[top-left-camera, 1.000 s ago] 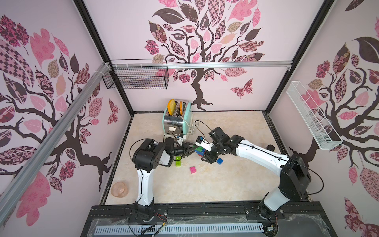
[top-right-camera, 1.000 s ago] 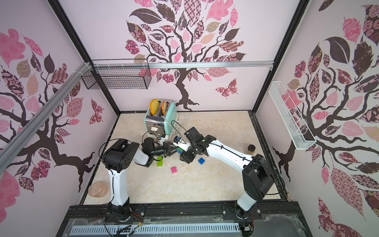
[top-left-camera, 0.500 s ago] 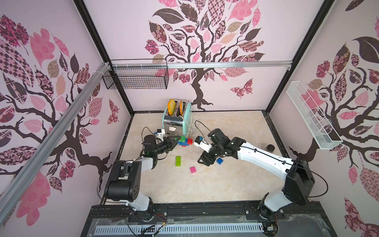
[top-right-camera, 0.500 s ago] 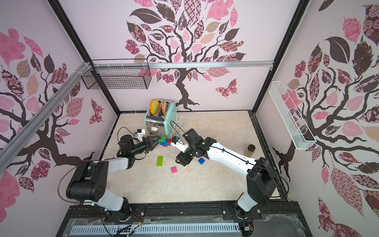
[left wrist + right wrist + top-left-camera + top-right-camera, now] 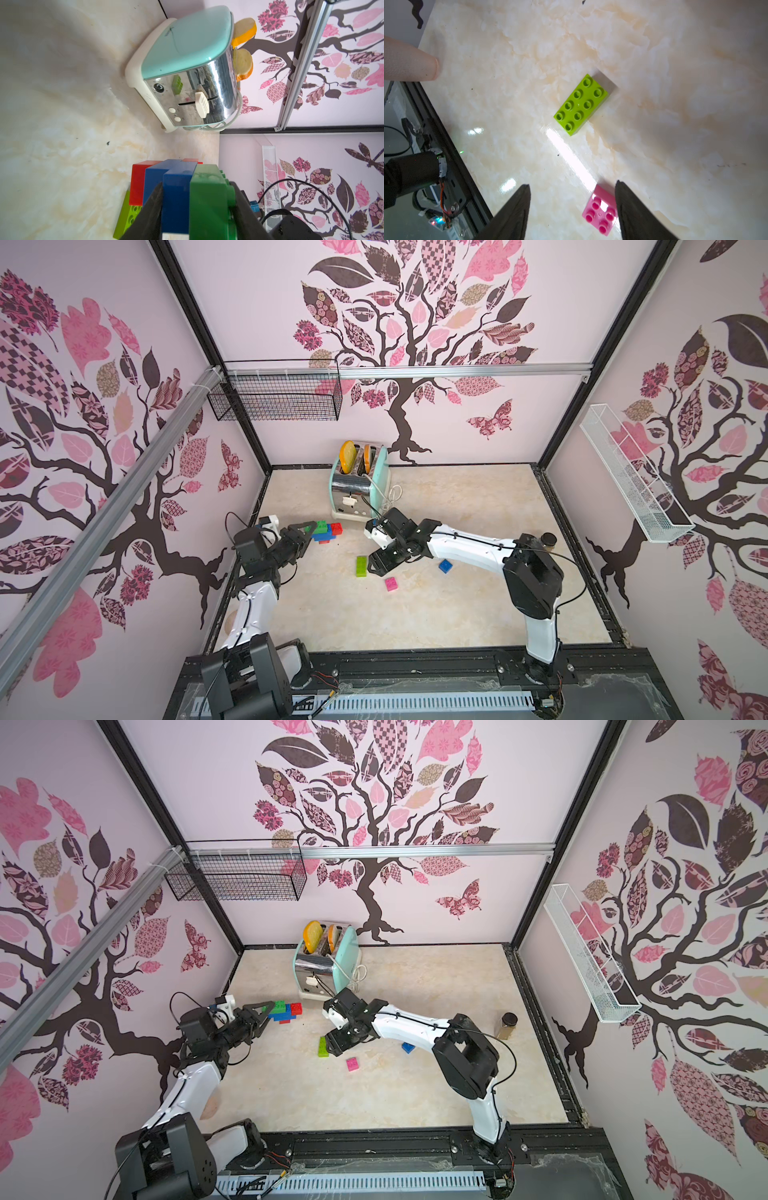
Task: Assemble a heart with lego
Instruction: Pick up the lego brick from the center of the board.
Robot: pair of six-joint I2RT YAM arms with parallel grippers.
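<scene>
Looks half done: my left tool (image 5: 196, 185) clamps the joined cluster of dark green, blue and red studded plastic bricks (image 5: 327, 531) near the mint-and-chrome toaster (image 5: 359, 493), my right tool (image 5: 572, 184) hangs open and empty over the long lime brick (image 5: 361, 566) and small pink brick (image 5: 390, 583), and the small blue brick (image 5: 445, 566) also lies loose on the marbled worktop (image 5: 457, 614).

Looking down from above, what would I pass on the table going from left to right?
Left gripper, closed on the brick cluster → lime brick → pink brick → blue brick → jar. The toaster is left out: it spans several of these.
</scene>
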